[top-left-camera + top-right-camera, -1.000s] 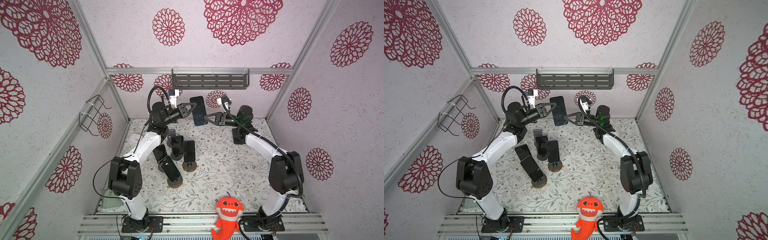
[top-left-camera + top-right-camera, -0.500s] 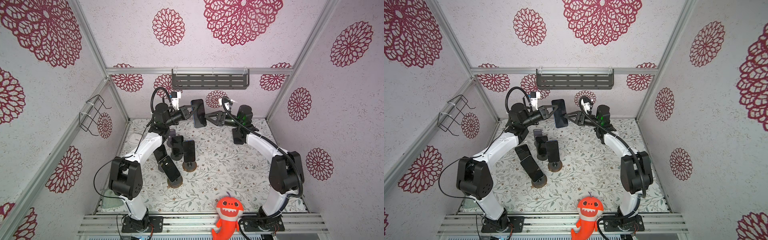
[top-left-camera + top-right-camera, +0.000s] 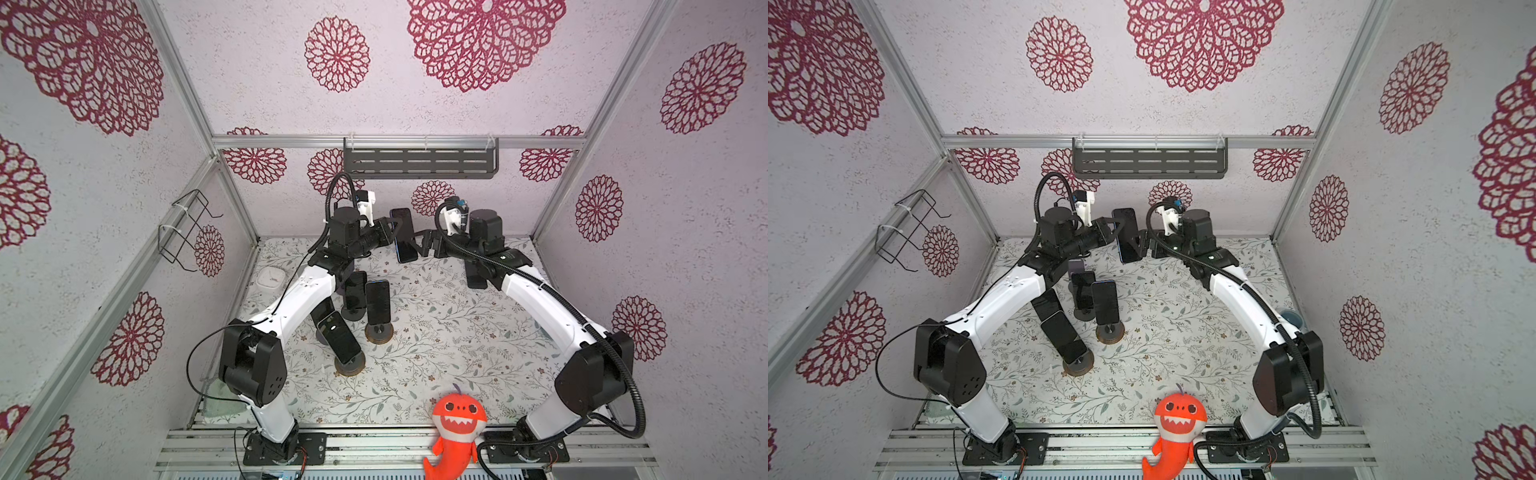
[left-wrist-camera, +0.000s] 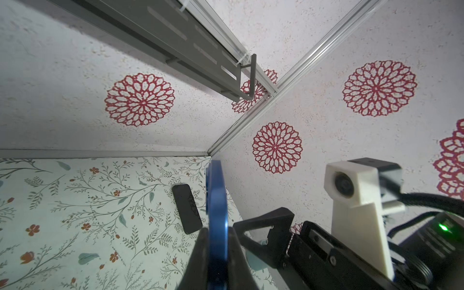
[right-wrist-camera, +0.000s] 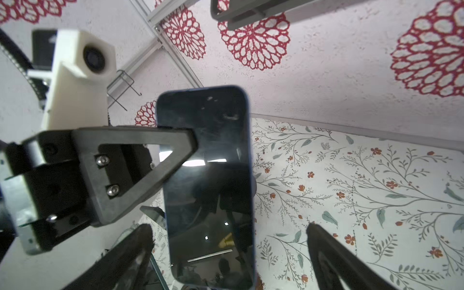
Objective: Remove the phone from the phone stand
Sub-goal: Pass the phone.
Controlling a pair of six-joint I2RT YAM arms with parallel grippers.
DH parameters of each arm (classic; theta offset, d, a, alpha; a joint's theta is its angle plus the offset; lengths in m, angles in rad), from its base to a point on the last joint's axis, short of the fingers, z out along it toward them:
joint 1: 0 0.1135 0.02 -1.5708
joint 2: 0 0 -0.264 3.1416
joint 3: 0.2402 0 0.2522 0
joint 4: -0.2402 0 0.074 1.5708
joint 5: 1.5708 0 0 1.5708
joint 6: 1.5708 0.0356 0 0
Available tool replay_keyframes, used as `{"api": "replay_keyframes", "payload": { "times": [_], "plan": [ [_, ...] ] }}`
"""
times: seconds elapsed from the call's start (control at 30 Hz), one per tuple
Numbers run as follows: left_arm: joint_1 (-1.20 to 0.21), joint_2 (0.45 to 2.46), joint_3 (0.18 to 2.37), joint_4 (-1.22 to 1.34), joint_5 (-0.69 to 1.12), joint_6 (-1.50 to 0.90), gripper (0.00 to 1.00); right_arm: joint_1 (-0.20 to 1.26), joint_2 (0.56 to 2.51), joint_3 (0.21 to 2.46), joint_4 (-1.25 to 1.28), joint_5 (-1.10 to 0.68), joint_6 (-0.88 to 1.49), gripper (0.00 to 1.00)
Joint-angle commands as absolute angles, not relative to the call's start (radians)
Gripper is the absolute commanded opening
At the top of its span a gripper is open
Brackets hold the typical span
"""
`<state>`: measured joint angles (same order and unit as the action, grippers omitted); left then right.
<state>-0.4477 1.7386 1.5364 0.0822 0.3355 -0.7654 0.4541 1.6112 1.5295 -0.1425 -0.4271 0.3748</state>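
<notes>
phone edge-on left wrist, face-on right wrist

Ahead of the right gripper, passage is blocked by the phone; bare mat is left beneath it, and stands are crowded low behind the left gripper.

Facing off at the back of the cell: my left arm and my right arm arch up from their bases at the near edge and meet in the middle, wrists raised above the surface. My left pincer is clamped across a phone, holding it upright. My right pincer stands opposite, jaws spread wide, its fingertips just beside the phone.
</notes>
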Motion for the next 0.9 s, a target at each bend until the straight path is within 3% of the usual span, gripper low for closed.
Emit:
{"api": "replay_keyframes", "payload": {
  "times": [0.0,0.4,0.87],
  "plan": [
    [-0.450,1.709,1.568,0.099,0.305,-0.751,0.00,0.486,1.596,1.570,-0.215,-0.333,0.284,0.99],
    [-0.458,1.719,1.578,0.120,0.319,-0.755,0.00,0.541,1.644,1.627,-0.317,-0.282,0.253,0.98],
    [-0.460,1.718,1.567,0.140,0.331,-0.748,0.00,0.552,1.670,1.626,-0.317,-0.284,0.290,0.84]
  ]
}}
